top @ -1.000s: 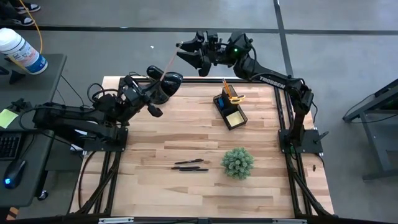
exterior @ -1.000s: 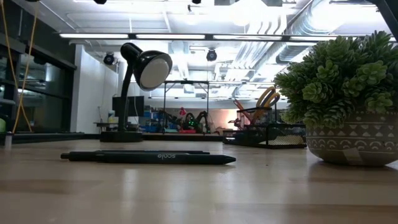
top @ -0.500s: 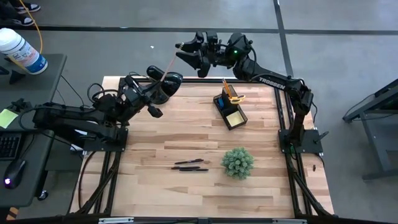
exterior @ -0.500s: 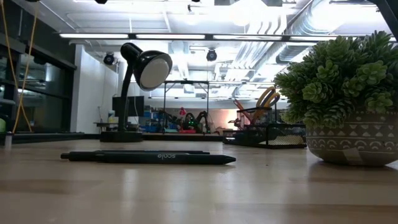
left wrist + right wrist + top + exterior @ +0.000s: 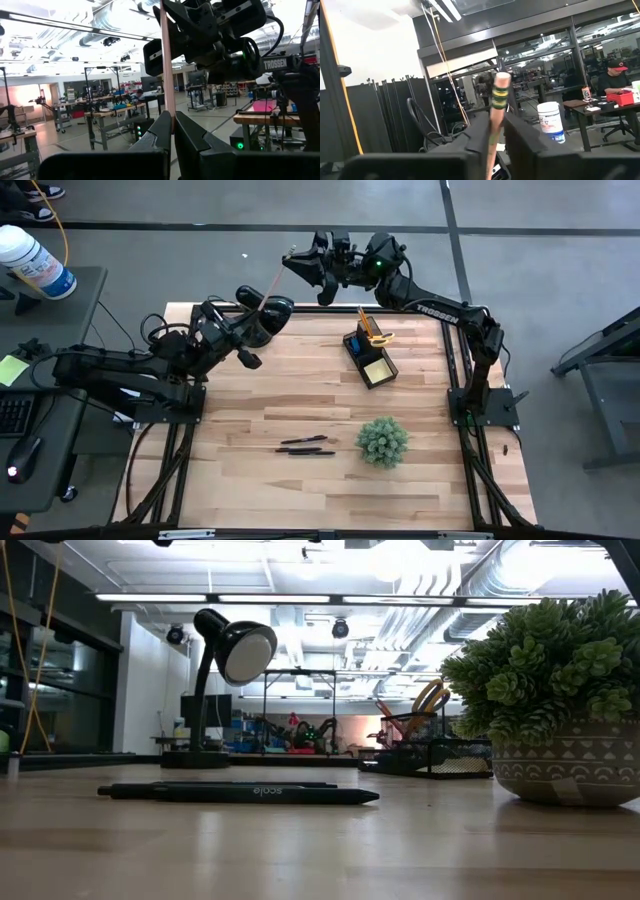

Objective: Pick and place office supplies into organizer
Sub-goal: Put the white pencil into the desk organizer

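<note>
I'm mid-handover above the table's far edge: my left gripper [image 5: 243, 321] is clenched on 1 pencil [image 5: 272, 284], my right gripper [image 5: 300, 264] is pinching its eraser end, so next the left should let go before I carry it to the organizer [image 5: 368, 357].

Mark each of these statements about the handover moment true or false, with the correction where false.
1. The left gripper is shut on the pencil. True.
2. The pencil lies flat on the table. False: it is held in the air beyond the table's far edge, between both arms.
3. The right gripper has its fingers on either side of the pencil's eraser end. True.
4. Two black pens already stand in the organizer. False: they lie on the table near the plant.
5. The scissors are in the organizer. True.
</note>
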Action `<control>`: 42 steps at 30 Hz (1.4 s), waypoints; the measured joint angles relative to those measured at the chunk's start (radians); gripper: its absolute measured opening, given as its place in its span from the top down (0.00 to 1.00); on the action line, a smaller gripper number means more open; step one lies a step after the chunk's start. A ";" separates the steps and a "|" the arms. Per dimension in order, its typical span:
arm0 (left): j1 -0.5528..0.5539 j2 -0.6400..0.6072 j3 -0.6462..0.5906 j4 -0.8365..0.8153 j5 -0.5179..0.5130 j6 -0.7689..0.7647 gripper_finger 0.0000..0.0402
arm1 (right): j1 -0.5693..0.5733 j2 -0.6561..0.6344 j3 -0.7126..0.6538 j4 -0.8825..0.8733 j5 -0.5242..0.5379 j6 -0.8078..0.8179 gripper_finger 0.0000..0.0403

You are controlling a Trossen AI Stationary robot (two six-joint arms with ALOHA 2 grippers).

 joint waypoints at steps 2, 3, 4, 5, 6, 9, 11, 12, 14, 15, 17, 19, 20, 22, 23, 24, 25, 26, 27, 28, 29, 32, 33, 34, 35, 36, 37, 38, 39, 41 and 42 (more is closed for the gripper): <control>0.000 0.000 0.000 -0.001 -0.001 0.000 1.00 | 0.000 0.000 0.000 0.000 -0.004 0.002 0.94; 0.000 0.000 0.000 -0.001 -0.001 0.000 1.00 | 0.000 0.000 0.000 0.000 -0.004 0.000 0.96; 0.000 0.000 0.000 -0.002 0.000 0.000 1.00 | 0.000 0.000 0.000 0.000 -0.004 -0.003 0.96; 0.000 0.000 0.000 -0.003 0.000 0.000 1.00 | 0.000 0.000 0.000 0.000 -0.004 -0.004 0.96; 0.000 0.000 0.000 -0.005 0.000 0.000 1.00 | 0.000 0.000 0.000 0.000 -0.004 -0.004 0.95; 0.000 0.000 0.000 -0.011 0.000 0.000 1.00 | 0.000 0.000 0.000 0.000 -0.004 -0.004 0.95; 0.000 0.000 0.000 -0.019 0.001 0.000 1.00 | 0.000 0.000 0.000 -0.001 -0.004 -0.006 0.97; 0.000 0.000 0.000 -0.024 0.001 0.000 0.99 | 0.000 0.000 0.000 -0.001 -0.005 -0.008 0.97; 0.000 0.000 0.000 -0.031 0.003 0.000 0.98 | 0.000 0.000 0.000 0.001 -0.008 -0.007 0.97; 0.000 0.000 0.000 -0.032 0.003 0.000 0.97 | 0.000 0.000 0.000 0.003 -0.009 -0.006 0.97; 0.000 -0.001 0.000 -0.040 0.003 0.001 0.95 | 0.000 0.000 0.000 0.013 -0.009 -0.008 0.97; 0.000 -0.001 0.000 -0.050 0.003 0.000 0.93 | -0.001 0.000 0.000 0.022 -0.007 -0.008 0.97; 0.000 -0.001 0.000 -0.056 0.003 0.000 0.92 | -0.001 0.000 0.000 0.025 -0.007 -0.008 0.97; 0.000 0.000 0.000 -0.068 0.005 0.000 0.89 | -0.003 0.000 0.000 0.031 -0.001 -0.008 0.97; 0.000 0.000 0.000 -0.073 0.007 0.000 0.88 | -0.003 0.000 0.000 0.031 0.003 -0.009 0.97; 0.000 0.000 0.000 -0.079 0.007 0.000 0.87 | -0.005 0.000 0.000 0.031 0.006 -0.011 0.97; 0.000 0.000 0.000 -0.087 0.008 -0.001 0.86 | -0.008 0.000 0.000 0.034 0.005 -0.013 0.97; 0.000 0.000 0.000 -0.100 0.008 -0.008 0.85 | -0.014 0.000 0.000 0.037 0.005 -0.018 0.97; 0.000 0.000 0.000 -0.112 0.008 -0.015 0.83 | -0.022 0.000 0.000 0.037 0.005 -0.023 0.97; 0.000 0.000 0.000 -0.127 0.011 -0.024 0.82 | -0.032 -0.001 0.000 0.037 0.005 -0.026 0.97; 0.000 0.000 0.000 -0.143 0.019 -0.033 0.81 | -0.047 -0.001 0.000 0.035 0.005 -0.027 0.97; 0.000 0.000 0.000 -0.203 0.046 -0.067 0.79 | -0.098 -0.006 0.000 -0.011 0.006 -0.056 0.97; 0.000 0.000 0.000 -0.225 0.053 -0.082 0.78 | -0.116 -0.008 0.001 -0.036 0.005 -0.073 0.97; 0.000 0.000 0.000 -0.244 0.060 -0.098 0.78 | -0.137 -0.012 0.002 -0.071 0.005 -0.089 0.97; 0.000 0.000 0.000 -0.265 0.067 -0.115 0.78 | -0.158 -0.017 0.002 -0.119 0.005 -0.101 0.97; 0.000 0.000 0.000 -0.284 0.078 -0.132 0.77 | -0.178 -0.023 0.002 -0.187 0.005 -0.123 0.97; 0.000 0.000 0.000 -0.301 0.088 -0.147 0.77 | -0.198 -0.034 0.002 -0.278 0.006 -0.159 0.97; 0.000 0.000 0.000 -0.316 0.094 -0.166 0.77 | -0.217 -0.047 0.002 -0.382 0.012 -0.210 0.97; 0.000 0.000 0.000 -0.328 0.094 -0.188 0.77 | -0.232 -0.061 0.002 -0.488 0.030 -0.272 0.97; 0.000 0.000 0.000 -0.347 0.095 -0.228 0.77 | -0.256 -0.092 0.002 -0.693 0.119 -0.404 0.97; 0.000 0.000 0.000 -0.355 0.095 -0.242 0.77 | -0.265 -0.105 0.002 -0.778 0.174 -0.460 0.97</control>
